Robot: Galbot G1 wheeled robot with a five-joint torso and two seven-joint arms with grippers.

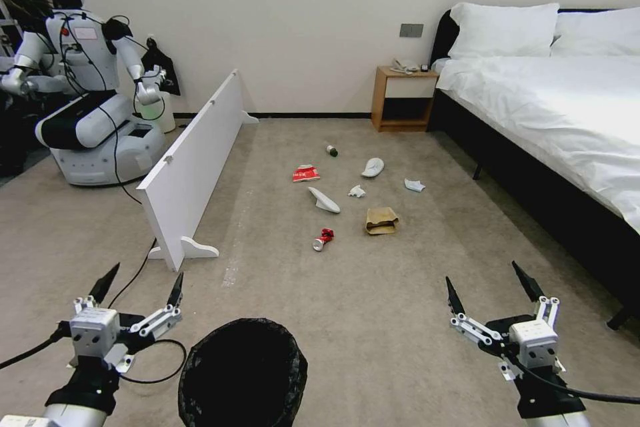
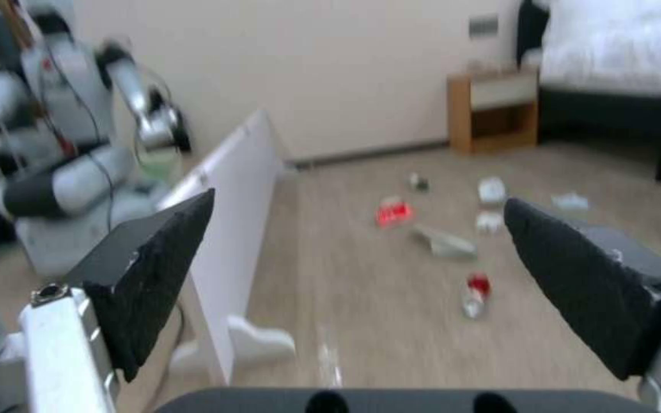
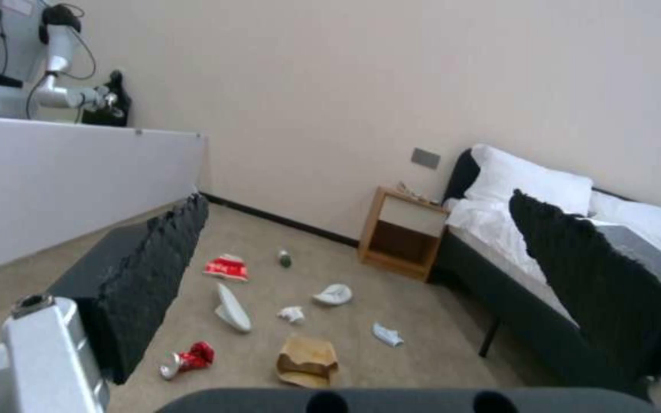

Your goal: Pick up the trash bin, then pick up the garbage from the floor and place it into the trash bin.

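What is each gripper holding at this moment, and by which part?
Nothing is held. The left gripper and the right gripper are both open and empty above the floor. The trash bin stands untouched between them.

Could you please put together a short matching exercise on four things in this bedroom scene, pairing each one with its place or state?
Things:
1. trash bin
2. crushed can
3. brown paper bag
4. left gripper

Places or states:
A. open and holding nothing, beside the bin
B. flattened on the carpet on the side nearer the bed
C. red, lying on its side, the litter nearest the robot
D. lined in black, standing between the two arms

Pairs: 1-D, 2-C, 3-B, 4-A
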